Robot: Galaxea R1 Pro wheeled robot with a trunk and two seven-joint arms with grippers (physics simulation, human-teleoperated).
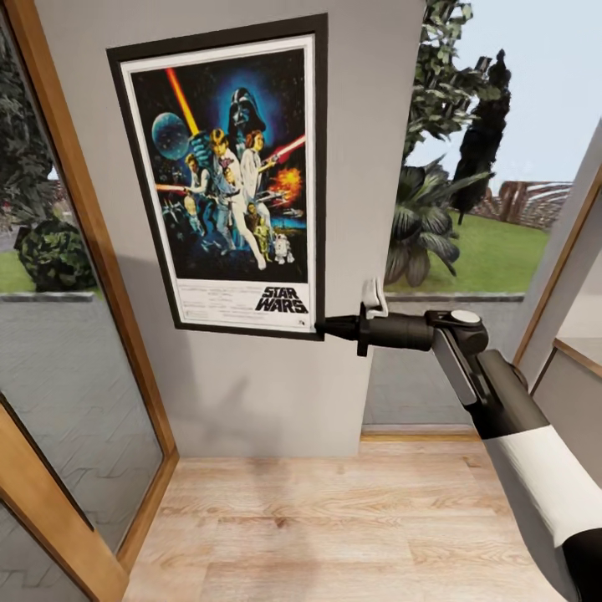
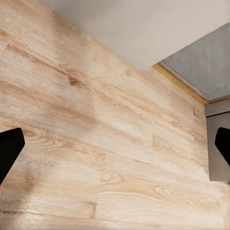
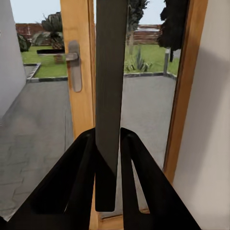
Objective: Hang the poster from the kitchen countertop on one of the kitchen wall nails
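While the one poster (image 1: 227, 176) is lying flat against the pale grey wall (image 1: 251, 393), slightly tilted, the right gripper (image 1: 333, 327) is pinching it at its lower right corner. Seen from the right wrist, the poster's edge (image 3: 110, 86) is running as a dark strip between the two black fingers (image 3: 79, 177), which are clamping it from both sides. One right arm (image 1: 502, 401) is reaching in across the picture toward that corner. Beyond the wrist camera, one wooden door (image 3: 77, 62) with a single metal handle (image 3: 72, 60) is standing before a garden. The left gripper (image 2: 115, 148) is pointing down at the wood floor (image 2: 96, 143), its two fingertips (image 2: 9, 148) sitting well apart with nothing between them. Two glazed, wood-framed openings are flanking the wall, one on each side.
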